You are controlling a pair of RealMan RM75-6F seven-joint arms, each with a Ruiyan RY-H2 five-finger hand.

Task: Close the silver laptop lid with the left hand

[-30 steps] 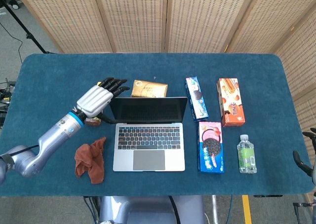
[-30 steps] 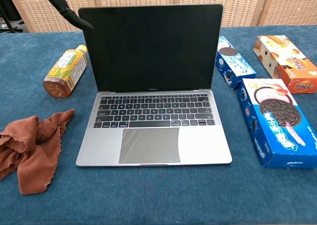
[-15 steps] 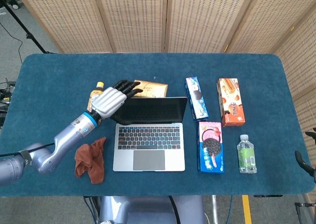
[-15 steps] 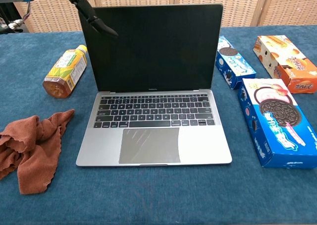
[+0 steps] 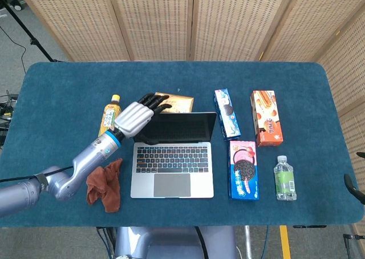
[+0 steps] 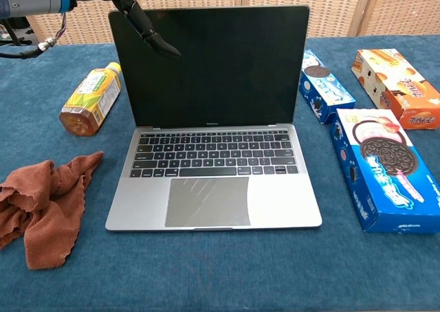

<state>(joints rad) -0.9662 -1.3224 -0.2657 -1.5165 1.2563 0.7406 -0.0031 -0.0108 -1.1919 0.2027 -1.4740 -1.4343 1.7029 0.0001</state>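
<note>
The left hand (image 5: 135, 117) hovers at the silver laptop (image 5: 172, 162) lid's 10 o'clock corner, fingers spread, holding nothing. It should reach behind the lid's top edge and press evenly toward 6 o'clock.

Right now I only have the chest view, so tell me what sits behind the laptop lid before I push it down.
Observer: A flat gold box lies just behind the silver laptop lid, hidden from you.
Operator: Now place the left hand.
Observer: The left hand is above the lid's left top corner, fingers reaching toward that box.
Operator: Check the table's right side.
Observer: A water bottle sits right of the Oreo box, outside your frame.
</note>
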